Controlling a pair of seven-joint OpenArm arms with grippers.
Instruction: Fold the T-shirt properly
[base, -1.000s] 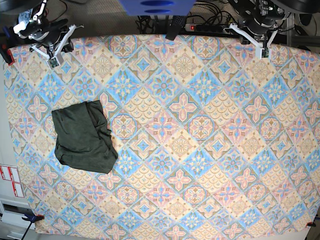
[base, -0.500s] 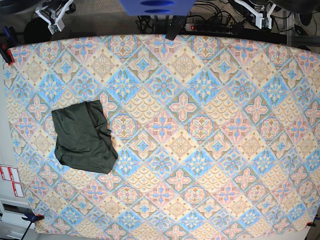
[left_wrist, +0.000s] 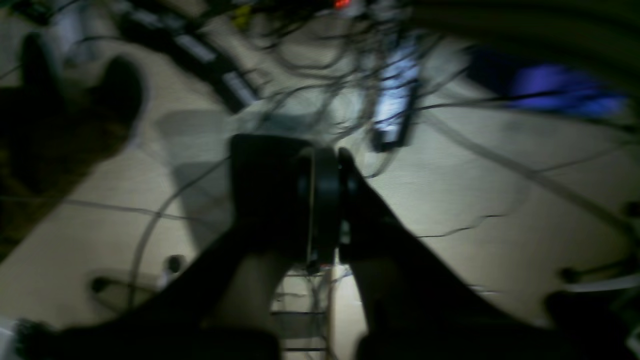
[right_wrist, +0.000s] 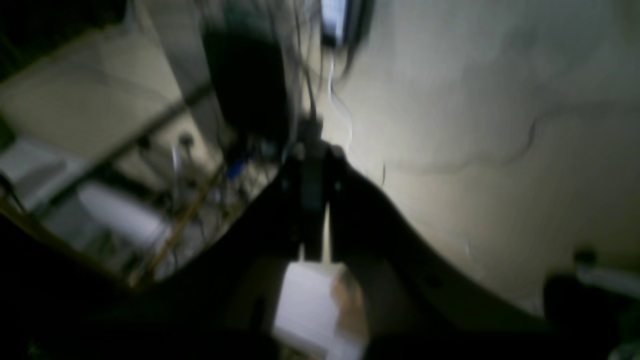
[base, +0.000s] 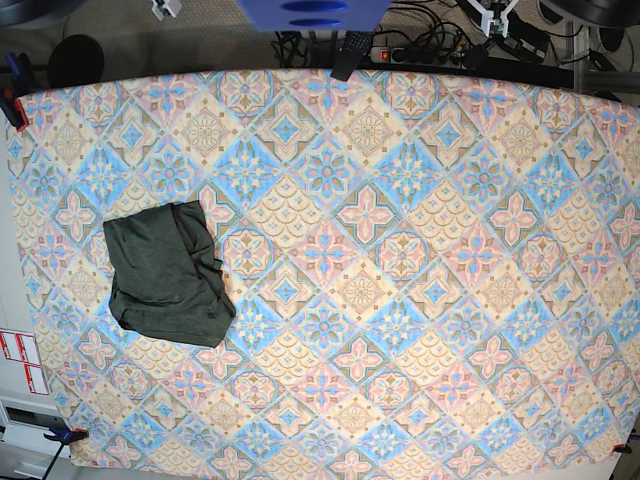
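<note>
One dark olive-green folded knit T-shirt lies on one table covered by a patterned cloth of blue, pink and cream diamond tiles. Two grippers show: the left gripper with its two dark fingers pressed together, and the right gripper, its two dark fingers likewise meeting. Beyond the left fingertips runs one long black power strip among a tangle of cables too blurred to count.
</note>
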